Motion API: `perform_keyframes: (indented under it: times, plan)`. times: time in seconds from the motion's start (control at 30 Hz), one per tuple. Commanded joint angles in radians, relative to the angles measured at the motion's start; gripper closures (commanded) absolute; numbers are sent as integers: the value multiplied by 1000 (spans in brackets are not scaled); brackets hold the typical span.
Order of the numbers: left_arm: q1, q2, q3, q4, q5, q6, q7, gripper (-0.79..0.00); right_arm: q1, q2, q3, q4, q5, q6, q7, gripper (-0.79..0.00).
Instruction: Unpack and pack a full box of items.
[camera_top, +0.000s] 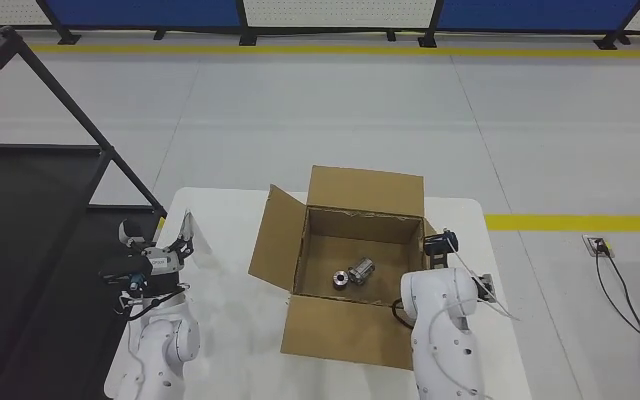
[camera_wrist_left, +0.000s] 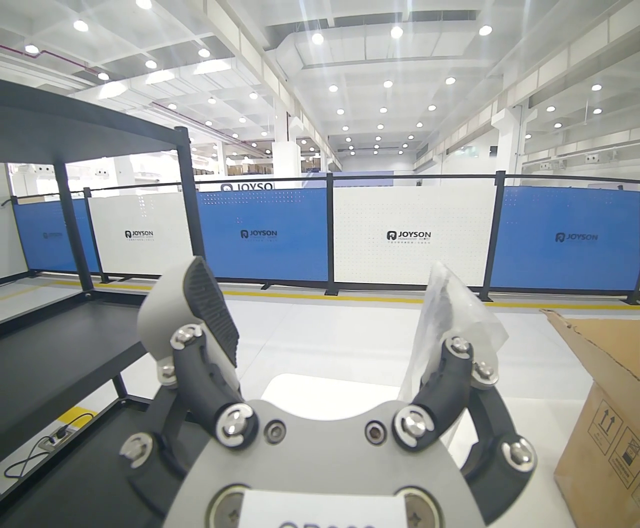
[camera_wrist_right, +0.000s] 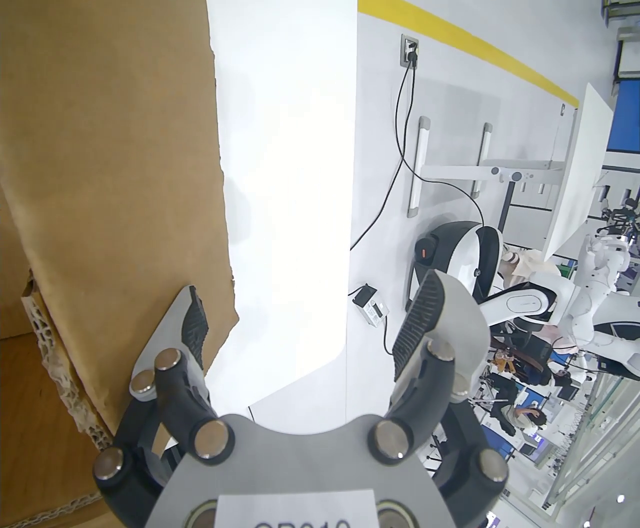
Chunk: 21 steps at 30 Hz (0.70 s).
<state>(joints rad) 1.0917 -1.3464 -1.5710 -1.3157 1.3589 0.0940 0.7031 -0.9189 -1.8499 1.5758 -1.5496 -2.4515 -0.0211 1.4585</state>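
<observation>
The box (camera_top: 365, 187) stands open in the middle of the worktop (camera_top: 230, 310), flaps folded out. On its floor we see two small metal parts (camera_top: 351, 273) lying touching or nearly so; together they run on a diagonal from the near left to the far right.

The right end effector (camera_wrist_right: 310, 290) sits just beside the box's right wall and above the worktop, with its fingers spread and nothing between them. From it the parts lie to its left and lower, over the wall and down inside. We judge this the nearer arm: to reach them it would have to lift over the rim, then descend with its fingers set across that diagonal.

The left end effector (camera_wrist_left: 320, 280) is well apart from the box, beyond the left flap near the worktop's left edge, pointing level towards the far side. It too is spread wide, with clear film (camera_wrist_left: 452, 310) draped on one finger but not gripped.
</observation>
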Motion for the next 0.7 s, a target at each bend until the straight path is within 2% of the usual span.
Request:
perform_keyframes:
  times: [0.0, 0.13, 0.33, 0.53, 0.67]
  plan:
    - [0, 0, -1, 1, -1, 0, -2, -785, 3, 0, 1, 4, -1, 1, 5, -785]
    - [0, 0, -1, 1, -3, -3, -1, -785, 9, 1, 8, 2, -8, 3, 13, -785]
    - [-3, 0, -3, 6, -7, -2, 1, -785, -2, -4, -17, -85, -21, 77, -22, -785]
    - [-5, 0, -7, 9, -10, -4, 4, -785, -41, -16, -159, -242, 21, 104, -117, -785]
    - [-2, 1, -12, 8, -18, -2, 7, -785, -57, -23, -266, -279, 153, 15, -193, -785]
